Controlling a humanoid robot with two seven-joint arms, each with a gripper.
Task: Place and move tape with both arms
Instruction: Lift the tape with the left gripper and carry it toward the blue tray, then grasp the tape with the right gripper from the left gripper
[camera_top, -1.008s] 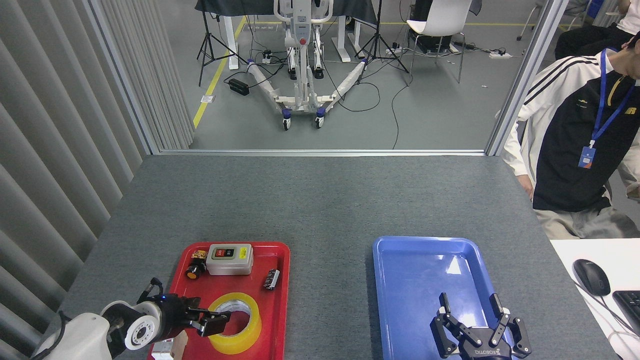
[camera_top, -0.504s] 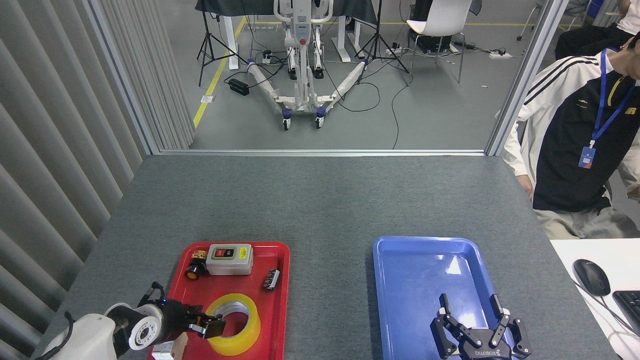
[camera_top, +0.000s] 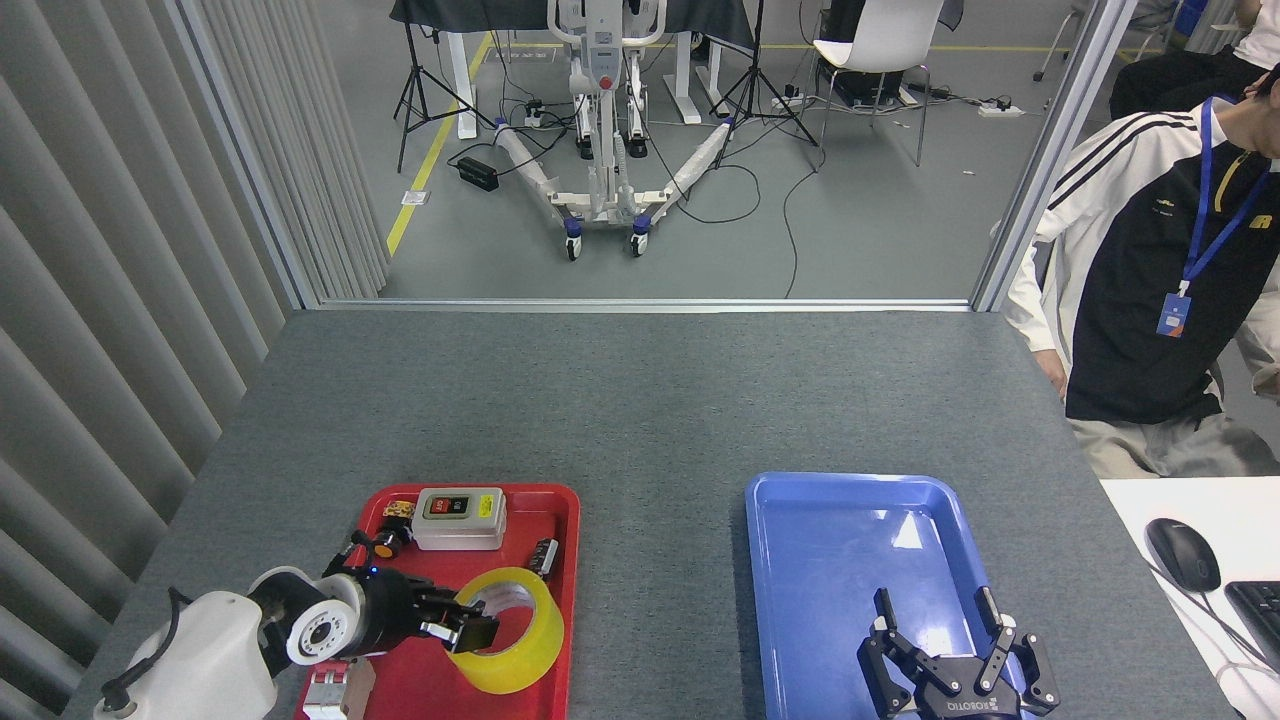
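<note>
My left gripper (camera_top: 470, 628) pinches the near-left wall of the tape (camera_top: 513, 632), a glossy translucent yellow roll with a white core, tilted over the red tray (camera_top: 560, 520). Half a second ago the roll lay flat and further left; it has since tilted and shifted right. My right gripper (camera_top: 935, 612), fingers spread, hangs over the smooth blue tray (camera_top: 850, 500). Bare grey felt-like table (camera_top: 650, 400) separates the trays.
</note>
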